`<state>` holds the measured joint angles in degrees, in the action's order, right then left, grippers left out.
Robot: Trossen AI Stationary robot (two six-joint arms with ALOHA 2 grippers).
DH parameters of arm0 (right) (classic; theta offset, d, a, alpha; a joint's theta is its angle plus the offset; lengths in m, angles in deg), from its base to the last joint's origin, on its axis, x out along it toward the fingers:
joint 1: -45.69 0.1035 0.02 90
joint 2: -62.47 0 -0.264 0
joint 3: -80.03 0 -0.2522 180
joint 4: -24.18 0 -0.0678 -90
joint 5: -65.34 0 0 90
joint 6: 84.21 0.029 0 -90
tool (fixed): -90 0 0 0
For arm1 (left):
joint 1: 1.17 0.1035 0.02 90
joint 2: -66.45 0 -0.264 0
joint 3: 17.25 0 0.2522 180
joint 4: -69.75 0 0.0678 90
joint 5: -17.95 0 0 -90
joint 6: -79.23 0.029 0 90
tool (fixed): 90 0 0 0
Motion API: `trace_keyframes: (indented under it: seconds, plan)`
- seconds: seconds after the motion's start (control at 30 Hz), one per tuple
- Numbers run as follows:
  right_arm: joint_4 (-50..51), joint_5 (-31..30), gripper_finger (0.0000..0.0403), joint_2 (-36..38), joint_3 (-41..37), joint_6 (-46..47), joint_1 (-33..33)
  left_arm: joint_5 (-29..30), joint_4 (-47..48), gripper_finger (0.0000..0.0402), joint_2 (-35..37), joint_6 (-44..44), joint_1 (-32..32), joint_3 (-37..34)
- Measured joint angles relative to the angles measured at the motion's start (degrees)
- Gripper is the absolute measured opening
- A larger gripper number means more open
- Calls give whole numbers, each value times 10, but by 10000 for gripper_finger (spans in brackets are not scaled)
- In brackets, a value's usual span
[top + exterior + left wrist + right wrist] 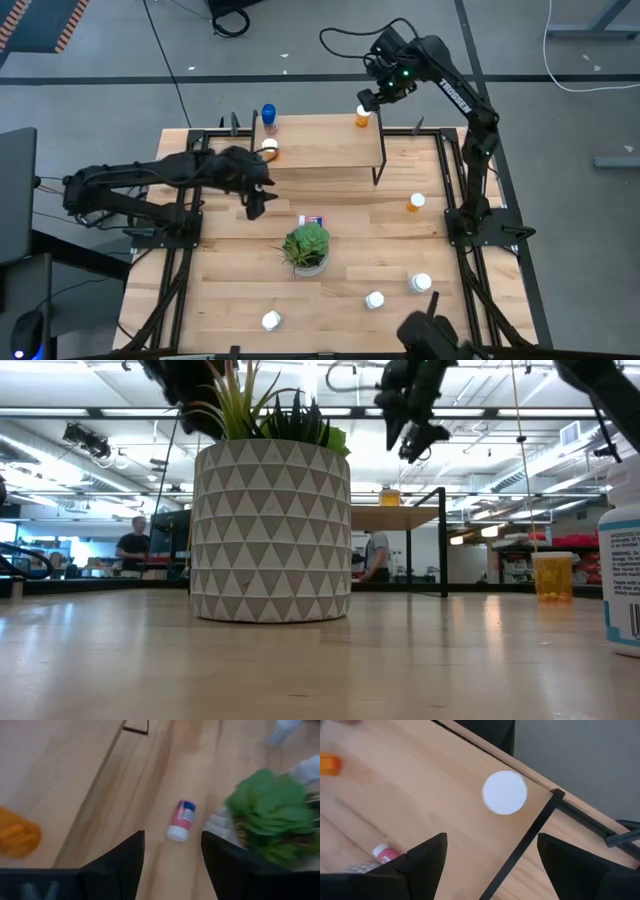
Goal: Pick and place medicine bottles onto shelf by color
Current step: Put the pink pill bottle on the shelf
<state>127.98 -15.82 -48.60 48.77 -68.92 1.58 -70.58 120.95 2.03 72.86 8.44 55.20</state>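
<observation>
Sorting job: medicine bottles go onto the shelf by color, and some stand there now.
On the shelf: a blue bottle at the far left, an orange bottle with a white cap at the near left, and another orange bottle at the far right.
On the bench: a pink bottle lies on its side just beyond the plant; an orange one stands at the right; three white ones stand along the near side.
Key relation: the pink bottle lies just ahead of the left end effector, well below it and to its right; in the left wrist view its long side runs nearly in line with the fingers, white cap toward them. The left arm is the closer one.
Left end effector: it hangs over the bench by the shelf's near left corner. Its fingers are spread apart and hold nothing.
Right end effector: it hangs over the far right of the shelf, right above the white cap of the orange bottle there. It is wide apart, lets go, and touches nothing.
Next move, my guess: the left arm needs to drop onto the pink bottle and turn so the fingers pinch across its round body.
Risk: the bottle may roll toward the plant pot.
</observation>
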Motion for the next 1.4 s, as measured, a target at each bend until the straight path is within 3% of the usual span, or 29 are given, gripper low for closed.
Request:
trace_keyframes:
  seconds: [0.1, 0.33, 0.47, 0.63, 0.73, 0.97, 1.17, 1.4]
  plan:
    - [0, -12, 317, 22, 0, 17, 18, -11, -31, 215, -39, 61, 14, -1]
    - [0, -50, 317, 80, 0, 83, 68, -247, -128, 210, -97, 115, 87, -16]
    - [0, -88, 317, 114, 0, 128, 100, -303, -170, 204, -99, 117, 121, -69]
    - [0, -139, 317, 145, 0, 180, 134, -307, -175, 217, -89, 179, 110, -127]
    - [0, -155, 317, 154, 0, 207, 147, -280, -183, 233, -89, 200, 93, -155]
    - [0, -174, 317, 157, 0, 229, 170, -199, -315, 270, -89, 220, 75, -216]
    - [0, -180, 317, 157, 0, 249, 181, -197, -394, 293, -103, 280, 70, -257]
    - [0, -191, 317, 157, 0, 262, 198, -196, -485, 310, -148, 280, 49, -277]
